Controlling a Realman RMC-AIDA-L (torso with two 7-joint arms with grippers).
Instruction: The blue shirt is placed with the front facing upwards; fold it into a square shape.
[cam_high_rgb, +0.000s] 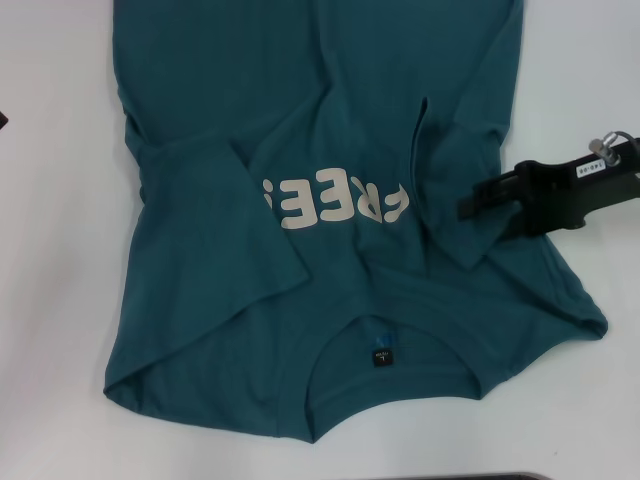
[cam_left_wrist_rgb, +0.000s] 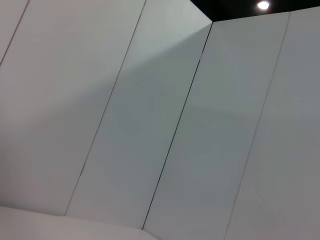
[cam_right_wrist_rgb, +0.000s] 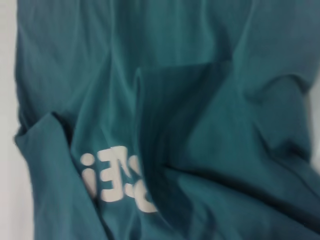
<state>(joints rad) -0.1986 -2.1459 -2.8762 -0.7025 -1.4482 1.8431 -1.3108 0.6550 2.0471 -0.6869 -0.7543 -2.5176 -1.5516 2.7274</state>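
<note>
While both sleeves lie folded inward, the dark teal cotton T-shirt (cam_high_rgb: 330, 190) fills the white table (cam_high_rgb: 50, 300) centre, collar toward six o'clock. Right gripper (cam_high_rgb: 475, 205) hovers at three o'clock, jaws open; next fold needs flattened wrinkles first.
</note>
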